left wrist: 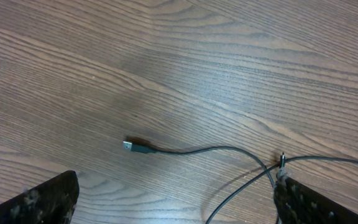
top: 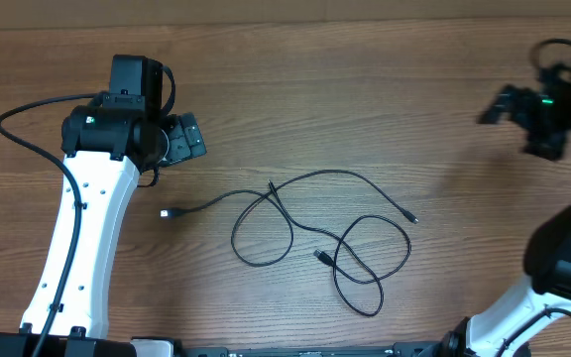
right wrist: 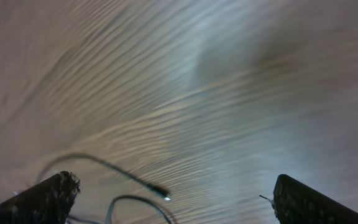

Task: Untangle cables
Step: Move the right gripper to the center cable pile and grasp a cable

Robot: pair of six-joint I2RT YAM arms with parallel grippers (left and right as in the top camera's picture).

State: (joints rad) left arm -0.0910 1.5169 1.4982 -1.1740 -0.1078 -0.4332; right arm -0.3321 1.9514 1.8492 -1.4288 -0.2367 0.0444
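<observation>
Two crossed cables loose on the table, left gripper and right gripper both released, empty.

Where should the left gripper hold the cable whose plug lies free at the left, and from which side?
Grip the cord just behind its plug, descending from above with the jaws across it. That end lies flat, fairly straight and apart from the crossed loops, so it would likely pull free.
</observation>
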